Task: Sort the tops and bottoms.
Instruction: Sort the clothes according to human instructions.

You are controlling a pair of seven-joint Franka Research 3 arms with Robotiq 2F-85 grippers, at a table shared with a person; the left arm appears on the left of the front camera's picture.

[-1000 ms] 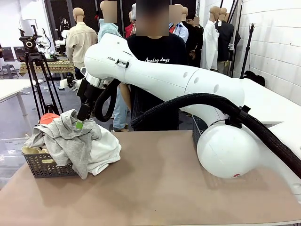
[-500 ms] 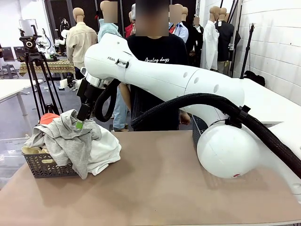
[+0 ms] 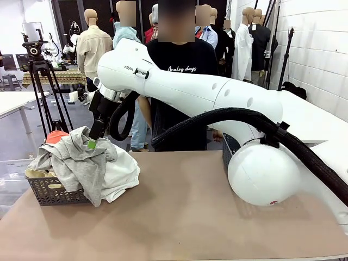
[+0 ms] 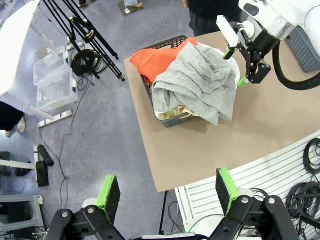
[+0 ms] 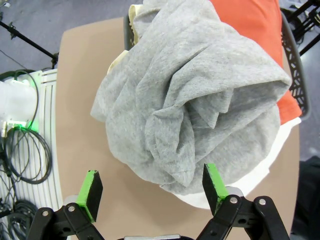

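Right gripper (image 3: pixel 92 142): jaws apart, empty, poised just above grey garment (image 3: pixel 76 160). Left gripper (image 4: pixel 167 192): jaws apart, empty, high over table edge (image 4: pixel 165 165). Garments heaped in dark basket (image 3: pixel 51 193) at table's left end: grey on top, orange-red (image 4: pixel 155 60), white (image 3: pixel 120 174), pale yellow (image 3: pixel 35 174).

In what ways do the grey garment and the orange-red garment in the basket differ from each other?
The grey garment lies on top of the pile, crumpled and draped over the basket edge; the orange-red garment lies lower, partly covered by the grey one. The grey garment shows much more surface than the orange-red one. The grey cloth looks heathered, the orange-red cloth plain. Both are soft cloth in the same basket.
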